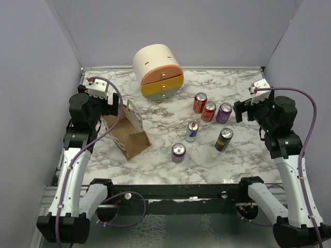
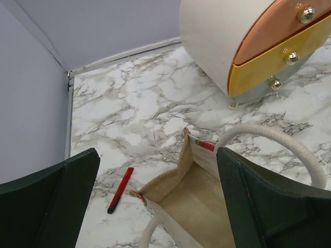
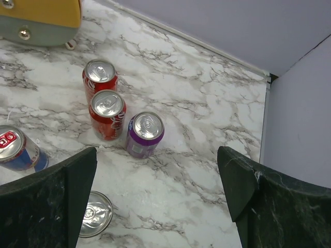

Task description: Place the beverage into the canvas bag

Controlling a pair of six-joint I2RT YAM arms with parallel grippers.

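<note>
The tan canvas bag [image 1: 128,133] with cream loop handles stands open-mouthed on the left of the marble table. My left gripper [image 1: 110,106] hovers open high up, off toward its back left; in the left wrist view the bag's empty inside [image 2: 199,204] lies below the open gripper [image 2: 158,173]. Several beverage cans stand right of centre: two red ones [image 1: 200,102] [image 1: 208,111], a purple one [image 1: 224,112], a blue-silver one [image 1: 192,131], a dark one [image 1: 224,139] and another purple one [image 1: 178,152]. My right gripper [image 1: 242,110] hangs open beside the purple can [image 3: 145,134], holding nothing [image 3: 158,168].
A cream rounded drawer box [image 1: 158,70] with orange and yellow drawers stands at the back centre. A red pen [image 2: 120,190] lies on the table beside the bag's corner. Grey walls close in the table on three sides.
</note>
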